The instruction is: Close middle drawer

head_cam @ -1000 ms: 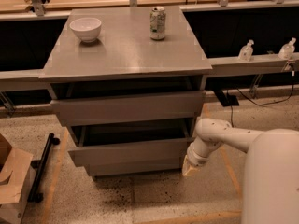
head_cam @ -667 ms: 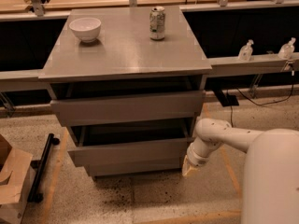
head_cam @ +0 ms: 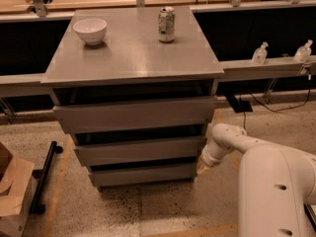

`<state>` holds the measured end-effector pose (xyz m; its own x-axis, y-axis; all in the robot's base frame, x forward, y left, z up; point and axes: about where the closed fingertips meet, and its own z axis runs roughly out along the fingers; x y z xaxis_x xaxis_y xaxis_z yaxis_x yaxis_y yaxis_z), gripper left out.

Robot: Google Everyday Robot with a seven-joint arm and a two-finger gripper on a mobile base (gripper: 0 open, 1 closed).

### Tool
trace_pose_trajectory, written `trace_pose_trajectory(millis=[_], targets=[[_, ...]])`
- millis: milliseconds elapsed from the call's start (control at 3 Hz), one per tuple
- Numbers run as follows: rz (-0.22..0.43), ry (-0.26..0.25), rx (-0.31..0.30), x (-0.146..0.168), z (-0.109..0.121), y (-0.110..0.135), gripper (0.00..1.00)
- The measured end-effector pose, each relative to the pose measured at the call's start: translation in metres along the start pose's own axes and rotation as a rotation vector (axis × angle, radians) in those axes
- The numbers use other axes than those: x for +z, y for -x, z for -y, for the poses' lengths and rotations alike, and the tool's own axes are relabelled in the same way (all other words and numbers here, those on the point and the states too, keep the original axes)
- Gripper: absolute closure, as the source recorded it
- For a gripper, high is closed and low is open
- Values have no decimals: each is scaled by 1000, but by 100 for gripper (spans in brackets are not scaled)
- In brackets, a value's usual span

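The grey cabinet (head_cam: 133, 58) has three drawers. The middle drawer (head_cam: 140, 150) shows a plain flat grey front with a dark gap above it. It stands a little further forward than the lowest drawer (head_cam: 143, 174) below it. The taller top drawer (head_cam: 136, 115) juts out furthest. My gripper (head_cam: 203, 166) is at the end of the white arm (head_cam: 232, 139), at the right end of the middle drawer's front, close to its lower corner.
A white bowl (head_cam: 90, 30) and a can (head_cam: 166, 24) stand on the cabinet top. A cardboard box (head_cam: 12, 186) and a black bar (head_cam: 45, 174) lie on the floor at the left. Two small bottles (head_cam: 259, 53) stand on the rail at the right.
The middle drawer's front has gone back into the cabinet, and the lowest drawer's front now shows under it. My gripper has followed it inward.
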<state>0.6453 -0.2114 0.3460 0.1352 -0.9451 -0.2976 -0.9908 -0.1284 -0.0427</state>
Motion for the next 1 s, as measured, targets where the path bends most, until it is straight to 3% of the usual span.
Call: trace_pose_trajectory(millis=[333,1000], targets=[[-5,-2,-9,3,8,2,100],[-3,-181,-84,-7,69,7,100]])
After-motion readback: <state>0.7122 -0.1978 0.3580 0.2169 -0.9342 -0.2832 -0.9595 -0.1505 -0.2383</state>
